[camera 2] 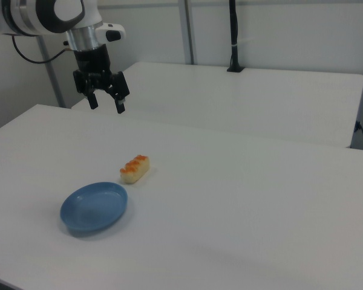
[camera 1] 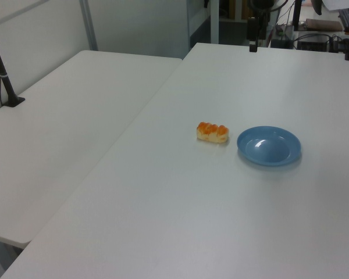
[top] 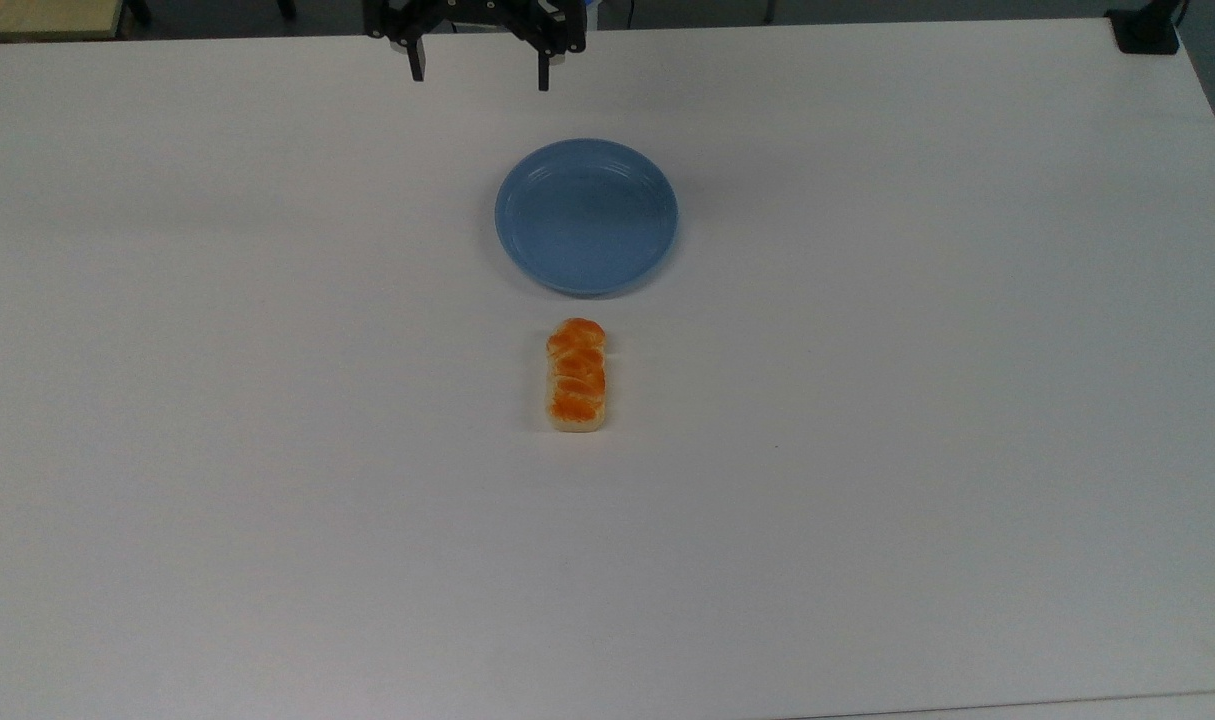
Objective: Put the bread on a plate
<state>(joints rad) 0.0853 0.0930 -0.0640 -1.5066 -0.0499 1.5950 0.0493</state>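
The bread (top: 577, 376), a small loaf with an orange-brown top and pale sides, lies flat on the white table (top: 267, 450), just below the plate in the top view. The blue plate (top: 586, 217) is bare; its rim stands a short gap away from the loaf's end. The bread (camera 2: 135, 168) and the plate (camera 2: 94, 208) sit side by side in the right view, as do the bread (camera 1: 213, 132) and the plate (camera 1: 269, 146) in the left view. My gripper (top: 478, 73) hangs open above the table's far edge, well away from both. My gripper (camera 2: 106, 104) holds nothing.
A second white table (camera 1: 64, 145) adjoins on the left view's left. A black pole on a base (camera 1: 3, 75) stands on it. A black clamp (top: 1147, 30) sits at the top view's upper right corner. Desk clutter (camera 1: 314, 35) lies beyond the far edge.
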